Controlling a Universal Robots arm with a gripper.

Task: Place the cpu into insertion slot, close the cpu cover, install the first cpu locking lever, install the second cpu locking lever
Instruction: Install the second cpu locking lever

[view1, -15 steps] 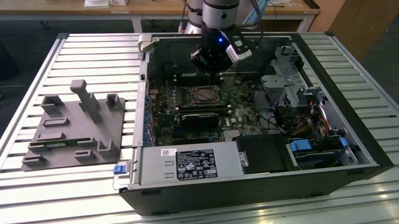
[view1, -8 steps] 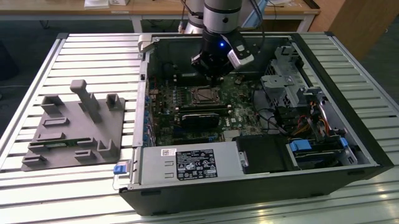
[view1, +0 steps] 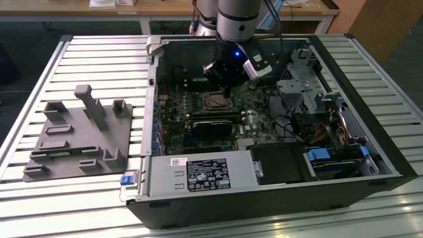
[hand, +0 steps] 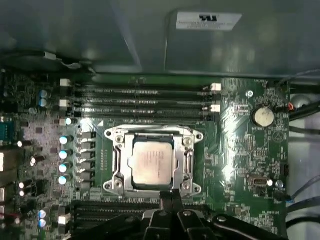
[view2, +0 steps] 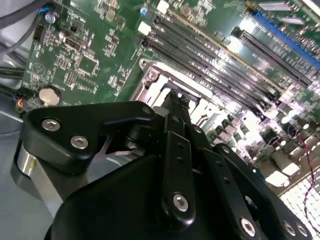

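One arm reaching straight down into the open case, gripper (view1: 228, 91) hovering just above the socket.
Black fingers (hand: 171, 200) look pinched together, holding nothing. Dull silver cpu (hand: 152, 163) sits in the insertion slot (hand: 176, 165), shiny cpu cover (hand: 116, 161) framing it; the near edge is visible.

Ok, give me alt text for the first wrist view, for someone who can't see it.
A silver-grey cpu sits in its socket, framed by the metal cpu cover, on a green motherboard. The black gripper pokes in just beside the socket; long memory slots lie on the far side.
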